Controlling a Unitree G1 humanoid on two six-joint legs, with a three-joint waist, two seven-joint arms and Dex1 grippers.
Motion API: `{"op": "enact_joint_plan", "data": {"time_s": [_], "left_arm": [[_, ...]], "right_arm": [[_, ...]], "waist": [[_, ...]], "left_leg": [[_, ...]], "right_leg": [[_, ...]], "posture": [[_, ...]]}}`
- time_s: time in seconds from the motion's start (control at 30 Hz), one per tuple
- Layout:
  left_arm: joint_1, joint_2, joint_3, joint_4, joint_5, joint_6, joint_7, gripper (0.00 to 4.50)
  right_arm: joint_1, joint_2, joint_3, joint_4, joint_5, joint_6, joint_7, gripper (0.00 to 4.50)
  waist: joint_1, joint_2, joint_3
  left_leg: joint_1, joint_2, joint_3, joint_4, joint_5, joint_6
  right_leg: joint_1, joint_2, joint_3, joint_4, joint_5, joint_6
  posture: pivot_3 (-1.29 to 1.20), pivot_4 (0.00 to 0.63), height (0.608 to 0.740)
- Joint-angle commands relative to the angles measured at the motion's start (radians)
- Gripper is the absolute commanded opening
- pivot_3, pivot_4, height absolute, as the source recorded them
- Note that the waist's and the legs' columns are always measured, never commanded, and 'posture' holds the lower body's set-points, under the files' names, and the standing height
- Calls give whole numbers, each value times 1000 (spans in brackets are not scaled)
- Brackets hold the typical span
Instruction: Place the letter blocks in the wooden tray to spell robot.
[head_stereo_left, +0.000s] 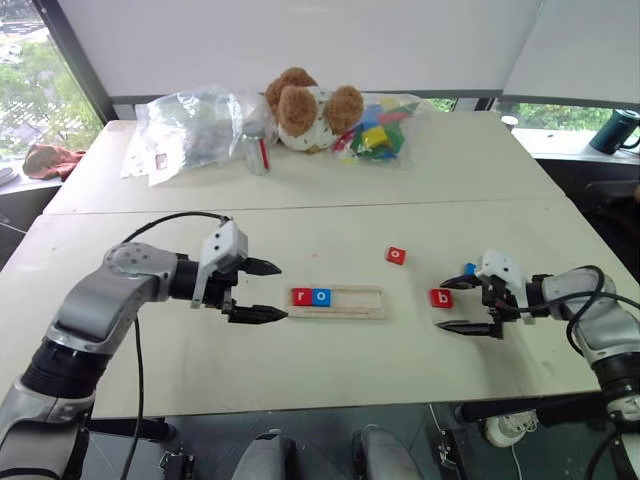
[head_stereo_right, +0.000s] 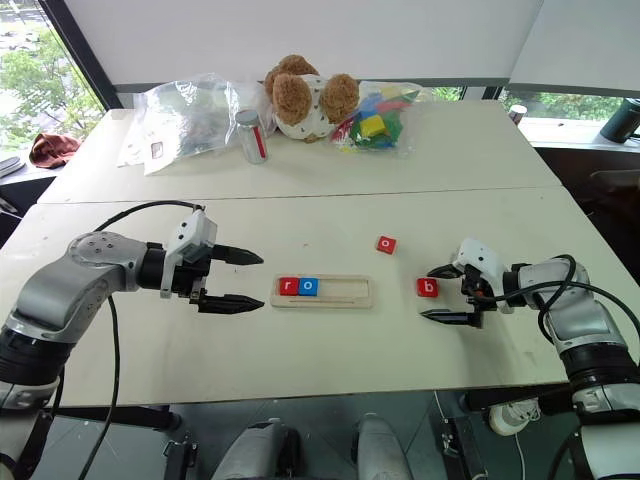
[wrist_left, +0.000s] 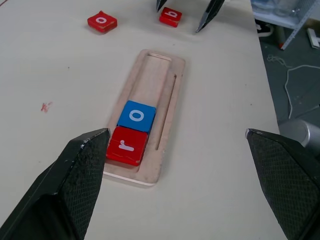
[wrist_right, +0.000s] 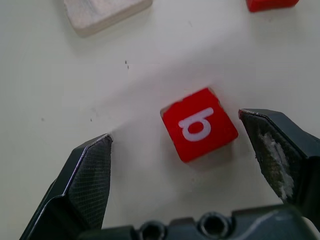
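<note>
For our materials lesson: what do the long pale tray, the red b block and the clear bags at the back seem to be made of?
Long pale rectangular tray: likely unfinished wood, matte, with faint grain and a routed groove.
Small red square b block: possibly painted wood; pale bare edge shows at a corner, smooth red top, white printed letter.
Clear crinkled bags: thin plastic film, glossy, wrinkled, see-through.

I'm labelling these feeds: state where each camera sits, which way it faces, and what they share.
Head stereo pair: looks forward and down over the white table, both arms in view.
Left wrist: looks along the open left pincer at the pale wooden tray.
Right wrist: looks along the open right pincer at the red b block.
Shared: tray and b block.
</note>
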Motion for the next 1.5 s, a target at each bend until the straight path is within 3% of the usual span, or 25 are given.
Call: {"op": "enact_joint_plan", "data": {"time_s": [0.03, 0.13, 0.3, 0.57, 0.67, 0.93, 1.5], "left_arm": [[-4, 3, 29, -18, -4, -11, 11, 4500], [-1, 4, 30, -12, 1, -17, 17, 4500], [12, 13, 34, -8, 3, -24, 21, 4500], [38, 72, 72, 20, 20, -32, 15, 4500], [57, 116, 97, 24, 16, -25, -3, 4500], [92, 120, 104, 3, 16, -26, 19, 4500], [126, 86, 106, -29, 9, -19, 75, 4500]], "right_arm": [[-48, 10, 2, 57, -15, -60, 13, 4422], [-77, 20, 9, 107, -31, -98, 16, 3578], [-89, 29, 14, 137, -31, -124, 42, 1151], [-141, 71, 31, -138, 42, 146, 52, 1139], [-212, 136, 107, -264, 8, 275, 19, 1139], [-343, 273, 260, -318, -55, 531, -53, 1139], [-370, 301, 354, -309, -100, 556, -65, 1139]], "waist": [[0, 0, 0], [0, 0, 0], [0, 0, 0], [-8, 1, 0], [-8, 1, 1], [21, 1, 0], [-2, 1, 0]], "left_leg": [[0, 0, 0, 0, 0, 0], [0, 0, 0, 0, 0, -1], [0, 0, 0, 0, 0, -1], [0, 1, 0, -1, 0, -1], [0, 1, 0, -1, 1, -2], [-5, -1, -3, 0, 1, -2], [-9, -1, -3, 0, 2, -5]], "right_leg": [[0, 0, 0, 0, 0, 0], [0, 0, 0, 0, 0, 0], [0, 0, 0, 0, 0, 0], [-2, 0, 1, 1, 0, 0], [-3, 0, 1, 2, 0, 0], [-5, -2, -1, 0, 0, 0], [-8, -1, -3, 0, 0, 0]], "posture": [[0, 150, 740], [0, 150, 740], [0, 150, 740], [0, 150, 740], [0, 150, 740], [0, 150, 740], [0, 150, 740]]}}
